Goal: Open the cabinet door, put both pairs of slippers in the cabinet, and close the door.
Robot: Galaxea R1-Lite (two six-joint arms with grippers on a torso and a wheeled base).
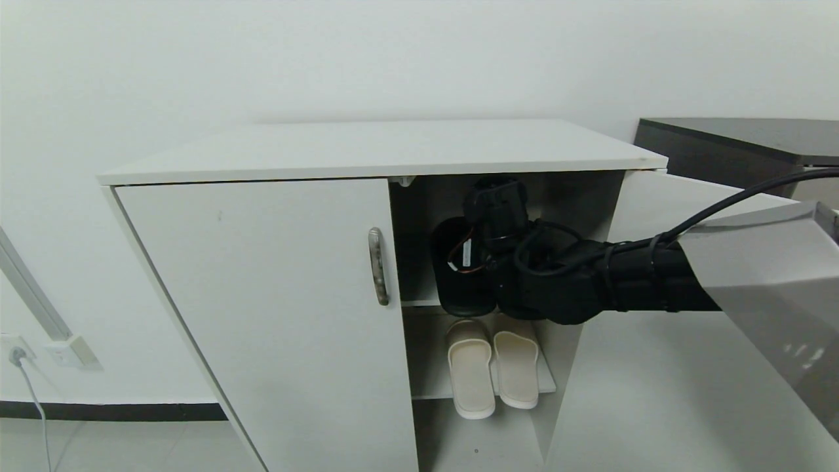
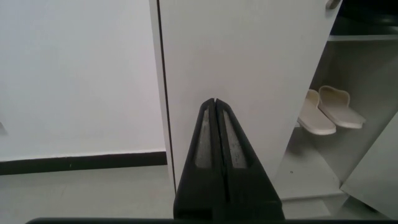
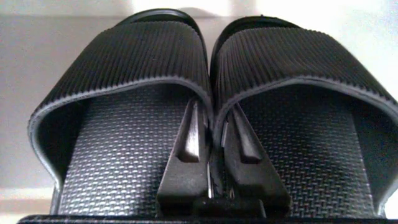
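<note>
The white cabinet (image 1: 380, 151) has its left door (image 1: 262, 295) closed and its right door (image 1: 642, 393) swung open. My right arm (image 1: 557, 282) is inside the upper compartment. The right gripper (image 3: 214, 121) is shut on the inner edges of the black slippers (image 3: 143, 68), which lie side by side. Both black slippers rest on the upper shelf. The cream slippers (image 1: 491, 367) lie together on the lower shelf (image 1: 426, 387). My left gripper (image 2: 215, 102) is shut and holds nothing, low in front of the closed left door (image 2: 242, 56), with the cream slippers (image 2: 326, 111) off to one side.
A metal handle (image 1: 377, 265) sits on the closed door's edge. A dark table (image 1: 741, 144) stands behind the cabinet at the right. A wall socket with a cable (image 1: 16, 354) is low on the left wall. Bare floor (image 2: 87, 193) lies left of the cabinet.
</note>
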